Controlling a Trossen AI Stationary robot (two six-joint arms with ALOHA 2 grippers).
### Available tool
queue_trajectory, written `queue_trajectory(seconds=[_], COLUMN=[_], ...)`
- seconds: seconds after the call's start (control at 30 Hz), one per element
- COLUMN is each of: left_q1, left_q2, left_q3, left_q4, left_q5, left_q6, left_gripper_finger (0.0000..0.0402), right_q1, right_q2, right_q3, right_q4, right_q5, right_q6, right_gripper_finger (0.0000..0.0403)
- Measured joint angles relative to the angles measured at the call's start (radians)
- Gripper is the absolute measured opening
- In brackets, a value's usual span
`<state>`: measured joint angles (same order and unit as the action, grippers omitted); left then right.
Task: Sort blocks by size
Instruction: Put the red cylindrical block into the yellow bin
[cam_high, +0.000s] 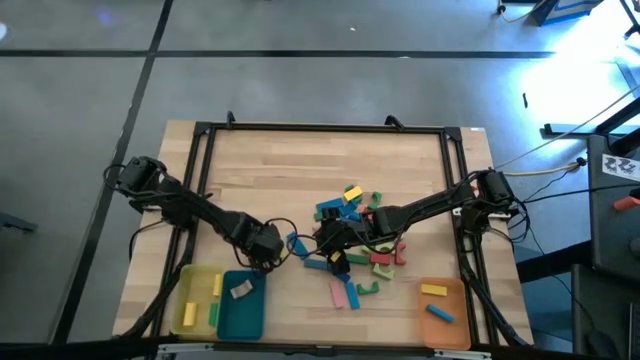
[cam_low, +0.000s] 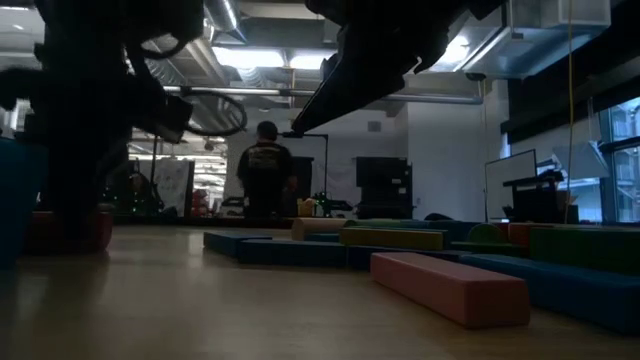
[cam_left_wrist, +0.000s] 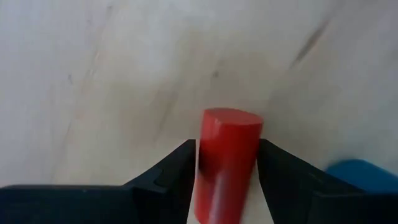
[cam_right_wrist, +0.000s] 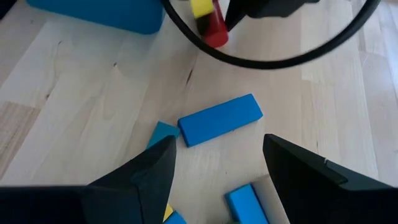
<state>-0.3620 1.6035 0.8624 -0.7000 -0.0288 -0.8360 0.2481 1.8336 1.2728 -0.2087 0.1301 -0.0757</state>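
**Left gripper closes in on red block beside trays as right arm hovers over pile**

The left gripper (cam_left_wrist: 227, 163) has a red cylinder block (cam_left_wrist: 225, 163) between its 2 dark fingers (cam_left_wrist: 177, 168), which have yet to close on the block's sides above the pale wooden table (cam_high: 270, 170). Seen from above, this gripper sits just above the teal tray (cam_high: 240, 305), near the front left of the table, with the yellow tray (cam_high: 197, 300) right beside it. The yellow tray carries 2 yellow blocks and a green one; the teal tray carries 1 pale block.

The right gripper (cam_right_wrist: 214, 165) stands with its jaws spread wide and nothing between them, poised over a blue bar block (cam_right_wrist: 220, 120) lying flat on the wood. Overhead, it is at the left edge of the loose pile of blocks (cam_high: 355, 235) in blue, green, red, yellow and pink, scattered at the table's centre. The orange tray (cam_high: 443, 312) at front right carries 1 yellow and 1 blue block.

In the room behind, a person (cam_low: 266, 170) stands, back turned.
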Motion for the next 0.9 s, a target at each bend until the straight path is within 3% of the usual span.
queue_trajectory(seconds=[0.27, 0.47, 0.57, 0.77, 0.9], left_q1=[0.026, 0.029, 0.03, 0.038, 0.062], left_q2=[-0.003, -0.004, -0.002, 0.002, 0.002], left_q3=[-0.056, -0.053, -0.043, -0.001, 0.037], left_q4=[0.089, 0.087, 0.078, 0.049, -0.002], left_q5=[0.007, 0.01, 0.009, -0.025, -0.058], left_q6=[0.04, 0.093, 0.093, 0.138, 0.168], left_gripper_finger=[0.0152, 0.0114, 0.0114, 0.0114, 0.0114], right_q1=[0.0, 0.0, 0.0, 0.0, 0.0], right_q2=[0.0, 0.0, 0.0, 0.0, 0.0], right_q3=[0.0, 0.0, 0.0, 0.0, 0.0], right_q4=[0.0, -0.004, -0.004, -0.004, -0.003], right_q5=[0.0, 0.0, 0.0, -0.005, -0.065], right_q6=[0.0, 0.0, 0.006, 0.101, 0.166], right_gripper_finger=[0.0243, 0.0243, 0.0243, 0.0243, 0.0243])
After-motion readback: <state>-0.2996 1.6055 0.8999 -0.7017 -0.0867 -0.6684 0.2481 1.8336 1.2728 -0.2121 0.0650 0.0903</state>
